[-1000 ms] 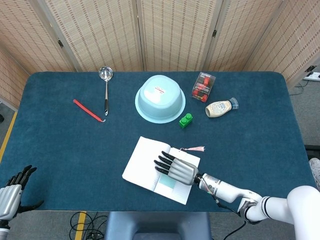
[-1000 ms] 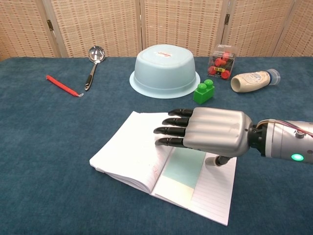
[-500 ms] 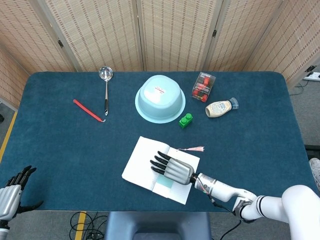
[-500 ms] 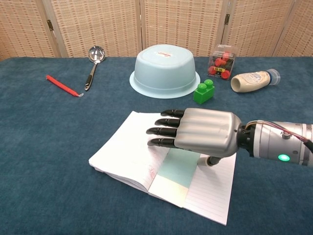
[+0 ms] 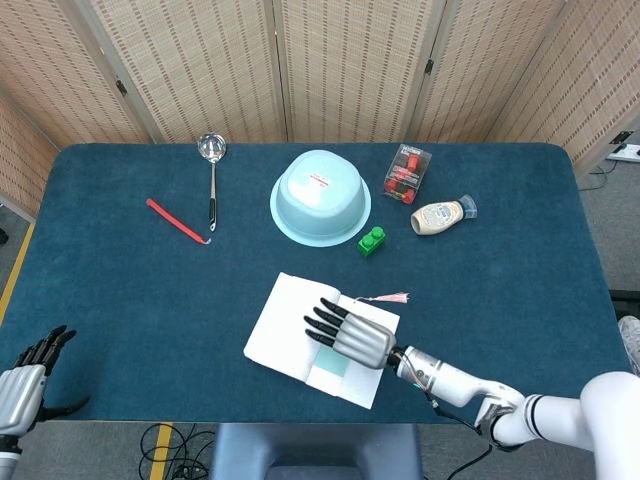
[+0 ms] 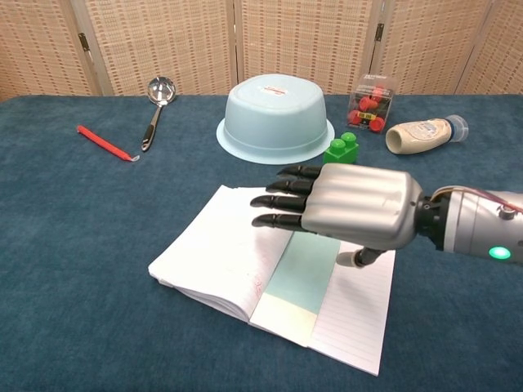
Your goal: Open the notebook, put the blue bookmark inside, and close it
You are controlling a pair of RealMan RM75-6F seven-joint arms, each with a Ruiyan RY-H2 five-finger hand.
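Fingers of the right hand (image 6: 343, 214) hid the upper end of the blue bookmark (image 6: 296, 279), which lay in the open notebook (image 5: 290, 330) near the desk's (image 5: 120, 290) front edge, its length running along the spine. That hand, spread and holding nothing, had lifted since the earlier frame. The left hand (image 5: 22, 378), partly cropped, was open.
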